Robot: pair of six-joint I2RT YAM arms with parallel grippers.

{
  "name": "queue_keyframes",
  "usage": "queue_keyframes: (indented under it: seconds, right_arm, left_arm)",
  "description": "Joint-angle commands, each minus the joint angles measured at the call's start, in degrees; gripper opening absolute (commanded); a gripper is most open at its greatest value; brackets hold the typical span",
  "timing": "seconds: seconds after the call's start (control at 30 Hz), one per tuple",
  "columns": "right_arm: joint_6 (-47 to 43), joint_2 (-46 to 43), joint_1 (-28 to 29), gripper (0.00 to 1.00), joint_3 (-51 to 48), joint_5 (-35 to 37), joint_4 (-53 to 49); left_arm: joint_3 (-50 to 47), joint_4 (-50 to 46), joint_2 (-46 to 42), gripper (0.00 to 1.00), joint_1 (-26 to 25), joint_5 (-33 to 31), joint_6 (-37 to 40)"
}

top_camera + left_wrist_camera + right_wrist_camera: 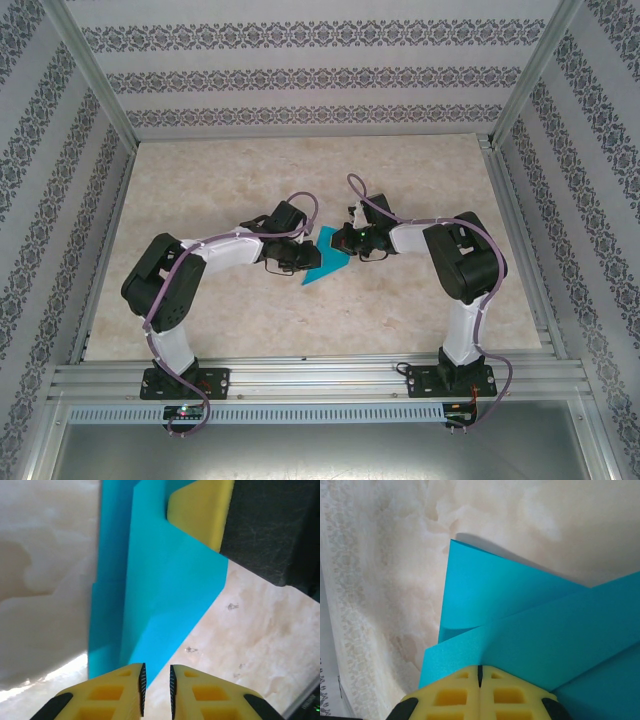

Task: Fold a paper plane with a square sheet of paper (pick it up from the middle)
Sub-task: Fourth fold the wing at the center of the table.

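Near the middle of the table [250, 330], the right gripper [480, 670] pinches the half-folded paper [325, 266] while the left gripper [156, 675] stands slightly spread at its edge, so the folds may spring open or the paper swing on that single hold.

Both arms bent inward, elbows out at 9 and 3 o'clock, left claw [156, 669] tips a sliver apart, right claw [480, 669] tips pressed tight on the teal paper [520, 610], claws facing each other near centre
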Motion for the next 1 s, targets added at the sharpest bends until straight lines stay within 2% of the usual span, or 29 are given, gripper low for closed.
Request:
queue_keyframes:
  seconds: [0.0, 0.2, 0.6, 0.97]
  right_arm:
    - [-1.9, 4.3, 0.1, 0.0, -1.2, 6.6, -7.3]
    - [-1.9, 4.9, 0.0, 0.0, -1.1, 6.6, -7.7]
    - [-2.3, 5.6, 0.1, 0.0, -0.7, 6.8, -8.8]
    - [-2.7, 5.9, 0.1, 0.0, -0.5, 6.8, -9.5]
  left_arm:
    - [-1.4, 1.6, -0.2, 0.23, 0.1, 3.0, -3.4]
    - [-2.4, 2.5, 1.1, 0.22, 0.1, 3.1, -5.0]
    - [-4.9, -0.4, 1.3, 0.22, 0.1, -1.1, -4.6]
    - [-3.6, 1.4, -0.8, 0.22, 0.1, 1.4, -4.9]
